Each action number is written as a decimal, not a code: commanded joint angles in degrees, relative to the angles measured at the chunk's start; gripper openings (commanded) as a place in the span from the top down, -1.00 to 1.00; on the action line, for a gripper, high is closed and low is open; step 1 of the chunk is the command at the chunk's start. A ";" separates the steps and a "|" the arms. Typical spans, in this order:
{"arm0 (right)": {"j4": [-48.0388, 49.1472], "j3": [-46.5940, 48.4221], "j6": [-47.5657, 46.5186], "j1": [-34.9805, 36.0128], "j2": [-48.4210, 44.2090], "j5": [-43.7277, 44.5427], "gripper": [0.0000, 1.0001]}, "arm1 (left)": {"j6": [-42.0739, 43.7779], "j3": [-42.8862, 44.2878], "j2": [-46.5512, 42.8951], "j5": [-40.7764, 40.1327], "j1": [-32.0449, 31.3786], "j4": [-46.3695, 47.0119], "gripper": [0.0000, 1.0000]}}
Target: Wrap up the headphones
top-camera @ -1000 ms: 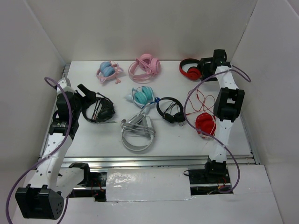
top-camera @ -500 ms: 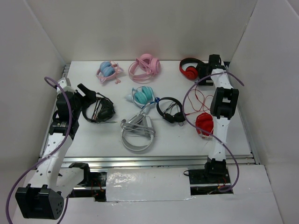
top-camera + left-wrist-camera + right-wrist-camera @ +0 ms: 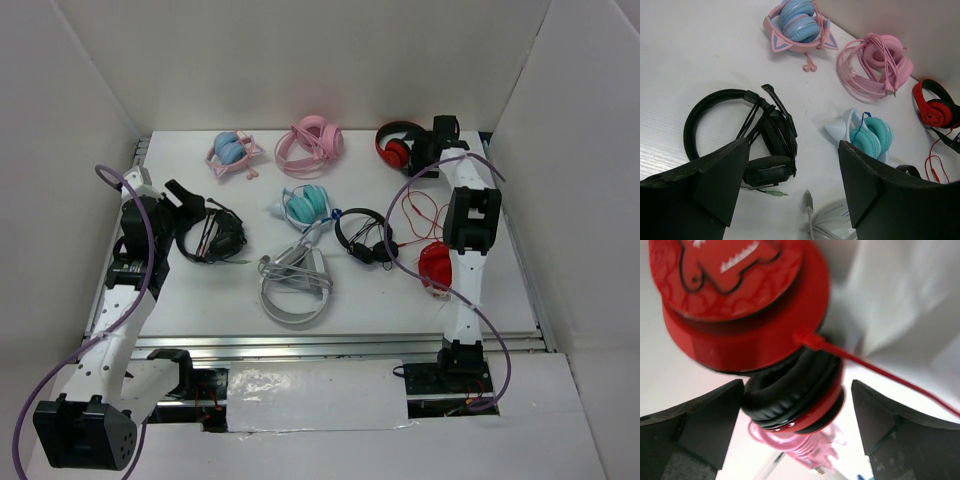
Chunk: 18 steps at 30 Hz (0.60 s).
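The headphones (image 3: 393, 146), with glossy red cups, black pads and a red-and-black headband, lie at the back right of the table. Their thin red cable (image 3: 424, 211) trails toward the front. My right gripper (image 3: 436, 138) is right beside them, on their right side. In the right wrist view, a red cup (image 3: 740, 305) and its black pad (image 3: 790, 385) sit between the spread fingers of my right gripper (image 3: 797, 410), and the cable (image 3: 875, 370) runs off to the right. My left gripper (image 3: 185, 205) is open and empty beside a black headset (image 3: 215, 238). The headphones also show in the left wrist view (image 3: 935, 107).
A compact red pair (image 3: 438, 265) lies by the right arm. A small black on-ear pair (image 3: 365, 238), teal pair (image 3: 307, 206), white pair (image 3: 295, 285), pink pair (image 3: 312, 140) and pink-blue cat-ear pair (image 3: 232, 152) are spread over the table. White walls enclose the back and sides.
My right gripper has moved left along the back of the table, up against the headphones. The headphones have shifted slightly left. The left arm has not moved.
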 commanded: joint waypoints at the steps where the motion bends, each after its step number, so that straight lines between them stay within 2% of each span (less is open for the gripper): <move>1: 6.44 -1.46 6.30 2.16 0.63 -2.02 -0.84 | 0.48 0.05 -0.35 -1.02 -0.06 1.83 -0.70; 4: 9.69 -1.55 8.94 2.87 1.33 -2.81 -0.51 | 0.83 0.58 -0.70 -2.33 -0.06 0.51 -0.63; 5: 10.48 -1.55 9.39 3.13 1.42 -2.55 -0.21 | 0.83 0.58 -0.79 -3.12 -0.06 0.25 -0.62; 7: 10.14 -1.46 10.54 3.48 1.51 -1.67 -0.01 | 0.74 0.41 -1.40 -3.92 -0.06 0.07 -0.59; 10: 11.27 -2.69 11.15 3.66 1.25 -1.76 0.40 | 0.74 0.32 -2.11 -4.18 -0.06 -0.11 -0.56; 11: 13.28 -4.43 11.15 3.66 0.90 -2.02 0.80 | 0.65 0.23 -2.46 -4.36 -0.06 -0.11 -0.56; 12: 14.43 -5.49 11.15 3.57 0.02 -2.89 1.00 | 0.65 0.14 -2.55 -4.36 -0.06 -0.11 -0.56; 14: 18.74 -7.79 8.97 3.48 -0.95 -4.12 1.00 | 0.65 0.23 -2.55 -4.36 -0.06 -0.63 -0.56; 18: 19.27 -6.38 -1.21 2.96 -4.54 -3.70 1.00 | 0.92 1.28 -2.64 -3.22 -0.06 -1.78 -0.53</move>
